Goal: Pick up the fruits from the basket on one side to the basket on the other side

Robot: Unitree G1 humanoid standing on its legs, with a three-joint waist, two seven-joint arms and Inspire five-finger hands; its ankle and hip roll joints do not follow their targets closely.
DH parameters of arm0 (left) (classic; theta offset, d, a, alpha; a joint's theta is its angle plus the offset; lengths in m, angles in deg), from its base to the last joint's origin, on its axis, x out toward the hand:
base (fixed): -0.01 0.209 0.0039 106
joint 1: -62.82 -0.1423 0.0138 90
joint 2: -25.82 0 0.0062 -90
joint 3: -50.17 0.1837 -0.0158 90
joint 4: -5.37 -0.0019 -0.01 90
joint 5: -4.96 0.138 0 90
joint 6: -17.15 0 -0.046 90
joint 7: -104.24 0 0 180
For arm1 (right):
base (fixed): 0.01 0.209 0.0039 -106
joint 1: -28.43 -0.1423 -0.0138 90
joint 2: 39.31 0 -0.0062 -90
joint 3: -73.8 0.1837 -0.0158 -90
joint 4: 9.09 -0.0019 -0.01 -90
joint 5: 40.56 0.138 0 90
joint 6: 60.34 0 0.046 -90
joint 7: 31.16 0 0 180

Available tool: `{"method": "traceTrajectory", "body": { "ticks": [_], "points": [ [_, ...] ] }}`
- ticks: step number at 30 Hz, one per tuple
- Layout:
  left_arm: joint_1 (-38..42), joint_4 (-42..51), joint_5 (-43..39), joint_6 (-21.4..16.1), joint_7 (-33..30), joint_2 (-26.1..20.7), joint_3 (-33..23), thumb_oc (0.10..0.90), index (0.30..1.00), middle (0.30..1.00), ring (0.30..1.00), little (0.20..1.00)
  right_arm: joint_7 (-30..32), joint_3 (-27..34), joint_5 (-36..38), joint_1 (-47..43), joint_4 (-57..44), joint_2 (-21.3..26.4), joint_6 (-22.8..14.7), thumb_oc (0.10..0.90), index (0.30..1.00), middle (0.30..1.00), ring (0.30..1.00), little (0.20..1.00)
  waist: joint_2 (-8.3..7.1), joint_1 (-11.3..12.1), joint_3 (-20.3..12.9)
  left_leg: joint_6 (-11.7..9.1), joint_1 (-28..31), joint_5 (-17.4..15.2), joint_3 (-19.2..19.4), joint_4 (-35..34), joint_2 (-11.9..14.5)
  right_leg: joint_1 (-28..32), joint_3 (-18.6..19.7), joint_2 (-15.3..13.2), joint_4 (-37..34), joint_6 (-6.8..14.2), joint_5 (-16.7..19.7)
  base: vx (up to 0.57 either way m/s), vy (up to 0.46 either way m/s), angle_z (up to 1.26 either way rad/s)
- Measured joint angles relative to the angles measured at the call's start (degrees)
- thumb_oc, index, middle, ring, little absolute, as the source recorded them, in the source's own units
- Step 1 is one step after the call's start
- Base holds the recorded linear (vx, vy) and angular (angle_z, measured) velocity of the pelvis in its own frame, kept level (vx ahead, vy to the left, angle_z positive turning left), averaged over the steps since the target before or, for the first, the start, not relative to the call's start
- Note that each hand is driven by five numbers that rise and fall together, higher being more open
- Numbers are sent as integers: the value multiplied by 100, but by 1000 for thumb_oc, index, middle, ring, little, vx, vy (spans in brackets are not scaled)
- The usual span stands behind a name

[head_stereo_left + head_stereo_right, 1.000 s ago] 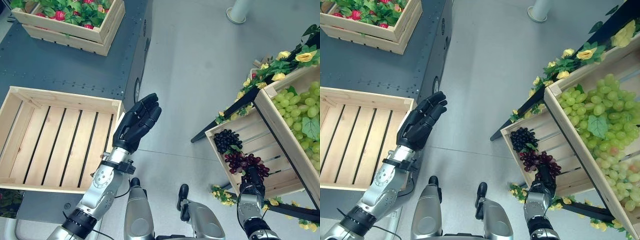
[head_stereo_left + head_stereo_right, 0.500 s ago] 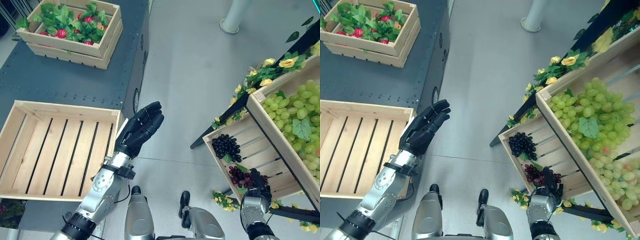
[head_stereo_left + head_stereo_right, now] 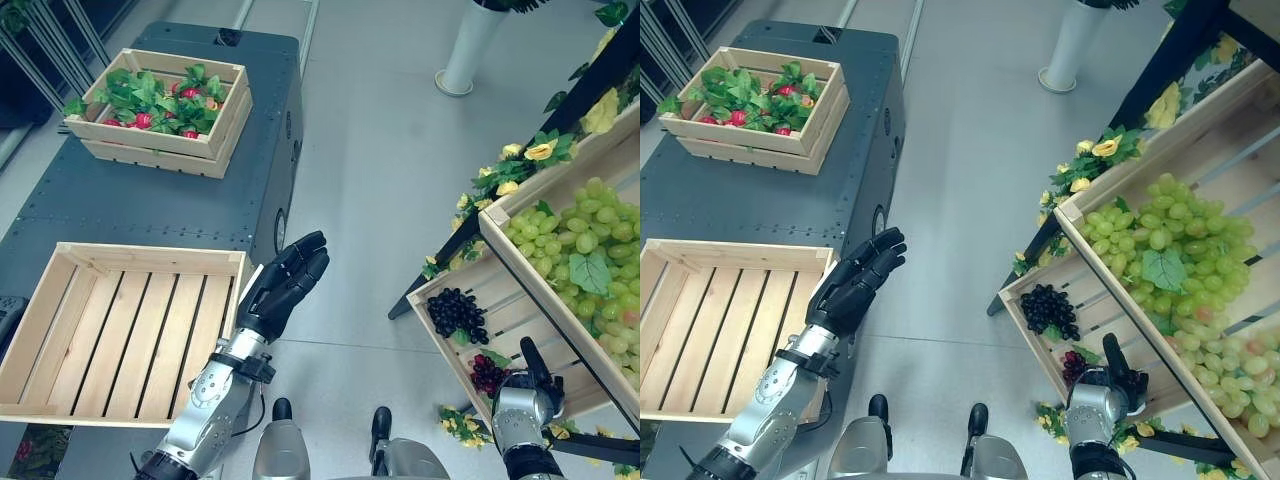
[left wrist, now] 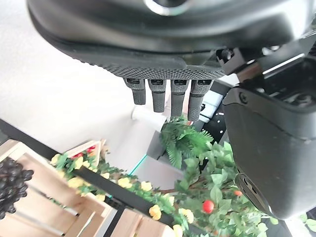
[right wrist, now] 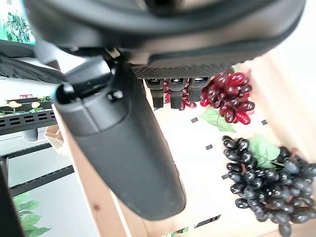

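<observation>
On my far left lay the slatted empty crate (image 3: 120,320) on the dark cart (image 3: 150,200), no legible writing anywhere. My left hand (image 3: 283,284) hovered past its edge over open floor, fingers straight. Rightward, my right hand (image 3: 523,385), fingers extended, hung over the red grapes (image 3: 487,373) beside the black grapes (image 3: 456,313) in the lower crate (image 3: 520,320).

A smooth pale grey floor (image 3: 380,170) runs through the middle of the room. On the left stands a dark riveted tabletop (image 3: 140,205). A white pillar base (image 3: 462,55) rises at the far side, and yellow flowers (image 3: 520,165) with leaves trim the black-framed stand on the right.
</observation>
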Motion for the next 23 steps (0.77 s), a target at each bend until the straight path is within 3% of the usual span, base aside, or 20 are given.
{"method": "traceTrajectory", "body": {
  "ticks": [5,8,12,17,23],
  "points": [
    [-11,0,16,-2,-39,228,-1,800,900,900,900,900,-85,-282,-605,192,-475,124,306,800,900,900,900,900,50,-52,-14,-13,64,62,47,-147,-5,20,8,5,-100,-21,48,-2,72,-4],
    [-88,0,1,-1,-39,446,-31,800,900,900,900,900,-513,-552,-754,367,-970,136,489,800,900,900,900,900,113,-72,-35,-19,207,134,111,-336,-17,42,47,1,-102,-23,49,-13,126,-9],
    [-280,-1,-105,138,44,719,-83,800,900,900,900,900,-1696,-1058,-1107,774,-1772,106,864,800,900,900,900,900,197,-134,-101,-29,378,195,146,-542,-46,143,60,-7,-179,-26,46,-38,145,-3],
    [-590,-98,-435,479,316,930,-165,800,900,900,900,900,-2865,-1490,-1515,1002,-1867,100,1330,800,900,900,900,900,244,-102,-457,0,470,362,89,-930,-161,142,34,-61,-278,-8,52,-74,155,5],
    [-688,-525,-670,1101,514,1096,-307,800,900,900,900,900,-3324,-1639,-1558,1022,-1760,38,1442,800,900,900,900,900,249,-87,-703,48,519,499,-80,-1176,-289,242,-74,-146,-394,50,52,-53,113,18]
  ]
}}
